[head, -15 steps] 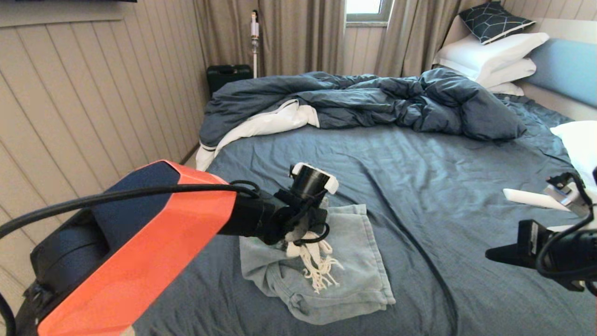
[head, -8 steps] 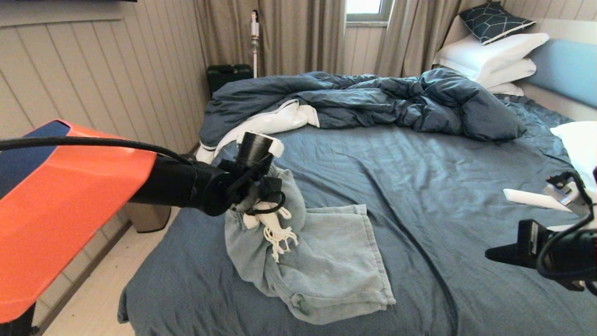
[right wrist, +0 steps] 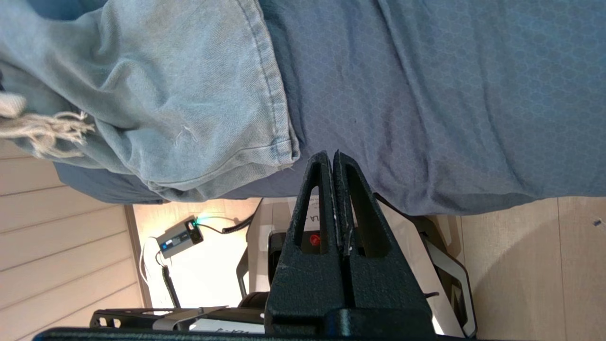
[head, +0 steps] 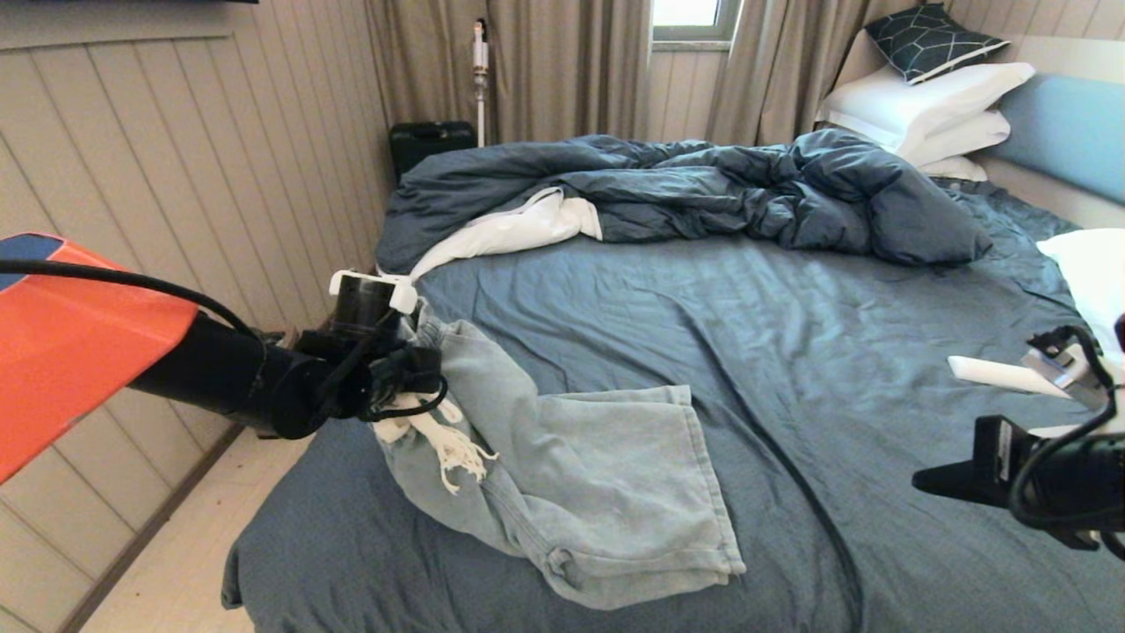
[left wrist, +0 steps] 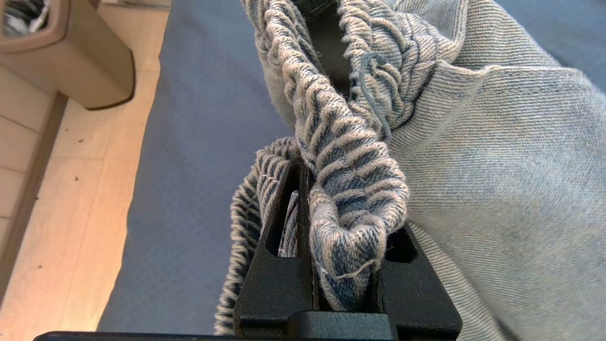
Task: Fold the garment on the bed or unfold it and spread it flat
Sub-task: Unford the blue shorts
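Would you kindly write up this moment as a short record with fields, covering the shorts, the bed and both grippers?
garment: pale washed-blue denim-look shorts, waistband end lifted, legs lying on the sheet
drawstring: thick white frayed cord hanging below the grip
left gripper: shut on the gathered elastic waistband, near the bed's left edge
right gripper: shut, empty, parked over the bed's near right side
bed: dark slate-blue sheet, wrinkled
duvet: rumpled dark blue with white lining, bunched at the far side
pillows: white, stacked by the headboard

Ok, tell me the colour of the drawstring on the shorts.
White drawstring, frayed at its ends; head view shows it best.
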You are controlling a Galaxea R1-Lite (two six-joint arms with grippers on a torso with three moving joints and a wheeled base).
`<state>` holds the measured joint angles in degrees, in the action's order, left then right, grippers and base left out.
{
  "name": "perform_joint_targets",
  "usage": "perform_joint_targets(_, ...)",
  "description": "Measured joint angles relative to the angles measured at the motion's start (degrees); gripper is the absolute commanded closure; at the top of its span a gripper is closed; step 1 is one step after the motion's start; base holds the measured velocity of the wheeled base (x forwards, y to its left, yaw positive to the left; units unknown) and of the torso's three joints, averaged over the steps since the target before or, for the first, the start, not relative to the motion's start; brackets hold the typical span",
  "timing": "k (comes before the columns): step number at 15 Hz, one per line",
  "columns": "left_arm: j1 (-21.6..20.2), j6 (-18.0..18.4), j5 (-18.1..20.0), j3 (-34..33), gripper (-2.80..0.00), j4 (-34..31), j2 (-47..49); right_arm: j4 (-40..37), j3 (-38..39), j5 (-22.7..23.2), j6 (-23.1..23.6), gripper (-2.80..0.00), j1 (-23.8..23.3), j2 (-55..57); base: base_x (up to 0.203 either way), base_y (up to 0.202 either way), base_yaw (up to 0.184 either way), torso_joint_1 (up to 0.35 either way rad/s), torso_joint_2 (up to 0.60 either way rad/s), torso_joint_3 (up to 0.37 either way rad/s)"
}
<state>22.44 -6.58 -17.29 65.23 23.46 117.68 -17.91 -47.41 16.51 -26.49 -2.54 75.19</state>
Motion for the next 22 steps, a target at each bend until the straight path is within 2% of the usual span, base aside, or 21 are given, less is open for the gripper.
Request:
perform_joint_targets(4,-6.0,0.7,5.4,-6.3,0.00,4.5,-1.4,0.0,-0.3,0.0,-0.2,0.00,1.6,0.3,0.000,0.000,0.000,0.000,0.00,0.000)
perform_joint_targets(11,-6.7,0.9,6.1,-18.3,0.00,17.2,0.0,0.0,-0.3,-0.2,-0.3,0.00,1.9,0.5,0.000,0.000,0.000,0.000,0.00,0.000)
perform_joint_targets(12,-6.7,0.8,6.1,-19.1,-2.80,17.6,0.2,0.0,-0.2,-0.2,-0.3,0.00,1.9,0.5,0.000,0.000,0.000,0.000,0.00,0.000)
perform_joint_targets(17,-7.1,0.7,6.1,-20.7,-2.80,17.6,-0.2,0.0,0.0,-0.2,-0.4,0.00,1.9,0.4,0.000,0.000,0.000,0.000,0.00,0.000)
perform_joint_targets(22,-12.2,1.7,6.2,-20.3,-2.80,18.5,-3.4,0.0,-0.3,-0.2,-0.4,0.00,2.0,0.0,0.000,0.000,0.000,0.000,0.00,0.000)
